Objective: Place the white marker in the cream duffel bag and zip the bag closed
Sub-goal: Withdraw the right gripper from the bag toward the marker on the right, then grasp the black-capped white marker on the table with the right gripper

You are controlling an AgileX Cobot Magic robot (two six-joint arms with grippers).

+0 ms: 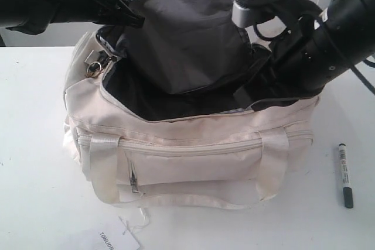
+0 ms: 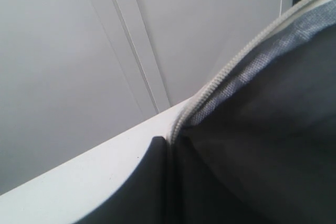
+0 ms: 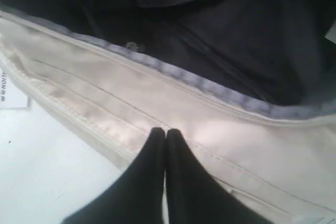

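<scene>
The white marker (image 1: 345, 174) lies flat on the white table (image 1: 35, 144). It is to the right of the cream duffel bag (image 1: 193, 156), near it but not touching it. Its dark cap is at the end closer to the camera. Nothing holds the marker.

The bag sits in the middle of the table. Its top is open, and the dark lining (image 1: 146, 95) shows inside. The big flap (image 1: 187, 33) of the top stands up, and its grey inside faces the camera. A pale zip edge (image 2: 231, 61) runs along the rim of the flap. One pale handle hangs down the front of the bag. A metal ring (image 1: 94, 68) sits at the bag's left end. A white paper tag (image 1: 120, 239) lies on the table in front of the bag.

The left gripper (image 1: 136, 20) is up high at the left side of the flap. It is closed on the edge of the flap and holds it up.

The right gripper (image 3: 166, 132) is at the right end of the bag. Its two black fingers (image 3: 152, 156) are pressed tight together with nothing between them. Their tips point at the cream front wall of the bag, just under the open rim. The pictures do not show if the tips touch the cloth.
</scene>
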